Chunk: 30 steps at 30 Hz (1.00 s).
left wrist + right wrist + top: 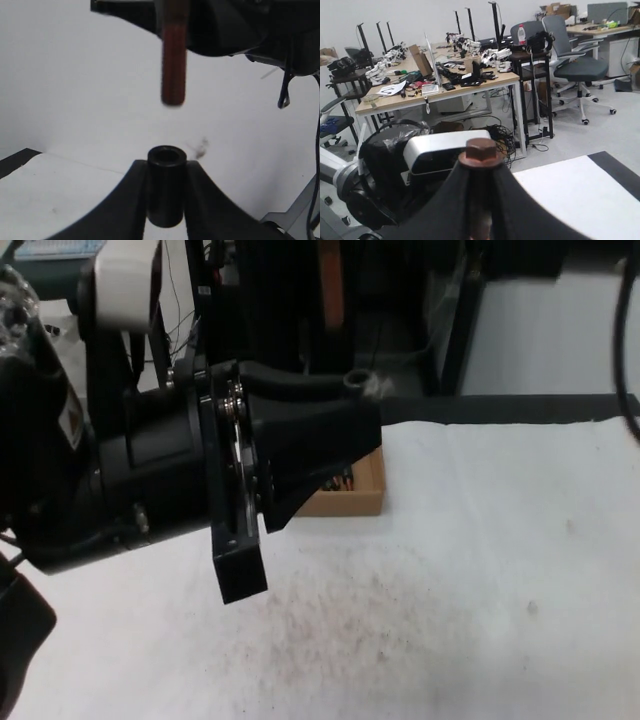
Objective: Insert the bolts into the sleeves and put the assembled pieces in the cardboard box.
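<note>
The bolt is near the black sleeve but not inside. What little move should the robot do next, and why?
Probably ease the right gripper and its bolt straight toward the sleeve. The left gripper holds the sleeve with its open hole facing the bolt's tip, nearly lined up, with a gap between them.

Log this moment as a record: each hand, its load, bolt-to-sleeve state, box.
left hand: shut on sleeve
right hand: shut on bolt
bolt to sleeve: tip faces the bore, gap between, not inserted
box: on the bench, partly hidden by an arm
</note>
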Each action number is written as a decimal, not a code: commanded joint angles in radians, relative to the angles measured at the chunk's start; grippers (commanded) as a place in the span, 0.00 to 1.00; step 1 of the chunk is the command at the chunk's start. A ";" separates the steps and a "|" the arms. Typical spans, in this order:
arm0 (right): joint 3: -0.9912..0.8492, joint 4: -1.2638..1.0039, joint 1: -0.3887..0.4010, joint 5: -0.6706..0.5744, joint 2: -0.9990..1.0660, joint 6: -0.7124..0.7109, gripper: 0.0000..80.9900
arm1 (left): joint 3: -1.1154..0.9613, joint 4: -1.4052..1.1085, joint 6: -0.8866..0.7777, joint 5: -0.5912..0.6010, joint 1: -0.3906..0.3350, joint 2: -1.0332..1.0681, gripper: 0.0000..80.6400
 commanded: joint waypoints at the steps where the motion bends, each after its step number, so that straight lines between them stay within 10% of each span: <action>1: 0.008 -0.015 0.015 0.016 -0.007 -0.008 0.01 | -0.001 -0.019 -0.018 0.016 0.000 -0.003 0.00; 30: 0.011 -0.102 0.010 0.016 -0.030 -0.069 0.01 | -0.001 -0.070 -0.016 -0.022 0.000 -0.003 0.00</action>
